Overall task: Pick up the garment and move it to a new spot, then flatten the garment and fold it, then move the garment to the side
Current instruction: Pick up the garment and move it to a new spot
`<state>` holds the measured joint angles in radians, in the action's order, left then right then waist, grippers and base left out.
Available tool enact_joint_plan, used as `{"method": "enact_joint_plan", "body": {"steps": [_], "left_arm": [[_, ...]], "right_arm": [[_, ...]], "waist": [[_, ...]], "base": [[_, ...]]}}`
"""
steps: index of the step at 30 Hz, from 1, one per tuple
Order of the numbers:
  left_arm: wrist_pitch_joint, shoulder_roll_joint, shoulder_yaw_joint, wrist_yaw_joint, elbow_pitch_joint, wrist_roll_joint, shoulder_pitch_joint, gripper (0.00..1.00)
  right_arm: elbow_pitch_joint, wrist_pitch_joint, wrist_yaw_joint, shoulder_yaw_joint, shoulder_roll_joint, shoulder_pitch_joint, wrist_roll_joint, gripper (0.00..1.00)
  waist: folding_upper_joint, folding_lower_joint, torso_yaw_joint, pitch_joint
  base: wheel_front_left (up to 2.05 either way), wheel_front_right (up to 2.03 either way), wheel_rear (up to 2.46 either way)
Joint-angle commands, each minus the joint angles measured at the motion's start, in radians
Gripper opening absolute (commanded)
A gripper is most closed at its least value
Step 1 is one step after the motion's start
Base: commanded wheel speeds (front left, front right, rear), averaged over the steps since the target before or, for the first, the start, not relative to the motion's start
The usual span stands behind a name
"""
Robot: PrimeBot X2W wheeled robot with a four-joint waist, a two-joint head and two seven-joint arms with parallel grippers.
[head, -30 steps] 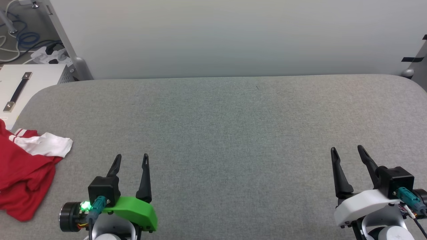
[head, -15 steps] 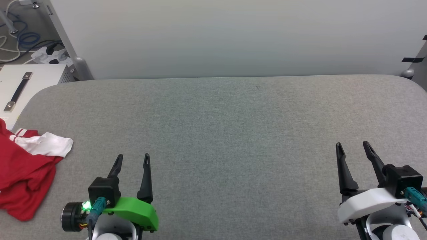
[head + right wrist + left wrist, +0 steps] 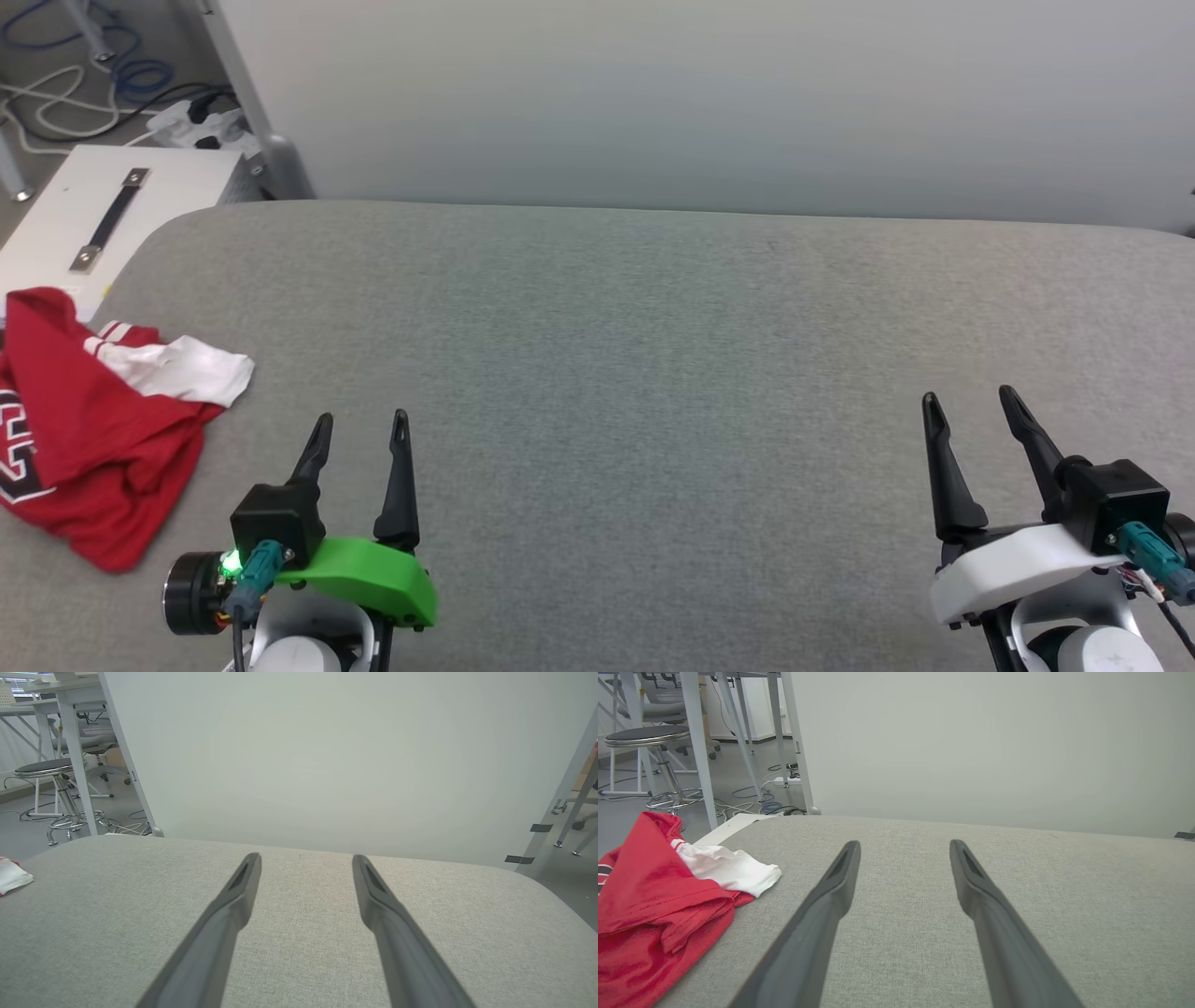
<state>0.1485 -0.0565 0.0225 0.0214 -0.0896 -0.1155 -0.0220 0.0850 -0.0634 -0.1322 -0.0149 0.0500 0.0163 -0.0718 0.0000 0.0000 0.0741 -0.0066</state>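
Note:
The garment (image 3: 93,420), a red jersey with a white sleeve and striped trim, lies crumpled at the far left of the grey padded table (image 3: 653,327). Part of its black, white-outlined lettering shows at its left edge. In the left wrist view the garment (image 3: 658,905) lies left of the fingers, apart from them. My left gripper (image 3: 362,425) stands open over the table, to the right of the garment, holding nothing. At the lower right my right gripper (image 3: 966,399) is open and empty too. A bit of the white sleeve (image 3: 11,877) shows at the left edge of the right wrist view.
A white box (image 3: 103,215) with a dark strap handle sits beyond the table's left end. Cables and a power strip (image 3: 201,126) lie on the floor behind it. A pale wall (image 3: 700,93) rises right behind the table. A stool (image 3: 649,737) and table legs stand further left.
The head camera has turned left, so the whole picture has shifted right and more of the garment shows, with its lettering. Both grippers remain open; the right one rose slightly.

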Motion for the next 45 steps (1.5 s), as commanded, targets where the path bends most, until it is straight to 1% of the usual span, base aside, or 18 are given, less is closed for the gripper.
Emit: {"method": "enact_joint_plan", "body": {"steps": [1, 17, 27, 36, 45], "left_arm": [[0.01, 0.004, -0.008, -0.003, -0.006, -0.011, -0.016, 1.0], [0.043, 0.004, -0.054, 0.006, -0.017, -0.016, -0.023, 1.0], [0.064, 0.005, -0.077, 0.015, -0.027, -0.017, -0.016, 1.0], [0.083, 0.004, -0.089, 0.028, -0.03, -0.014, -0.014, 1.0], [0.101, 0.005, -0.094, 0.036, -0.04, -0.024, -0.022, 1.0]], "right_arm": [[0.008, -0.008, 0.001, 0.007, 0.0, -0.015, 0.007, 1.0], [0.009, -0.016, 0.001, 0.079, 0.007, -0.032, 0.01, 1.0], [0.008, -0.022, 0.001, 0.12, 0.016, -0.042, 0.005, 1.0], [0.008, -0.032, 0.001, 0.143, 0.017, -0.047, -0.002, 1.0], [0.016, -0.038, 0.001, 0.158, 0.02, -0.05, -0.006, 1.0]], "waist": [[0.0, 0.0, 0.038, 0.0], [0.0, 0.0, 0.253, 0.008], [0.0, 0.0, 0.375, 0.002], [0.0, 0.0, 0.461, 0.008], [0.0, 0.0, 0.523, 0.016]], "base": [[0.0, 0.0, 0.0], [0.0, 0.0, 0.0], [0.0, 0.0, 0.0], [0.0, 0.0, 0.0], [0.0, 0.0, 0.0]]}}
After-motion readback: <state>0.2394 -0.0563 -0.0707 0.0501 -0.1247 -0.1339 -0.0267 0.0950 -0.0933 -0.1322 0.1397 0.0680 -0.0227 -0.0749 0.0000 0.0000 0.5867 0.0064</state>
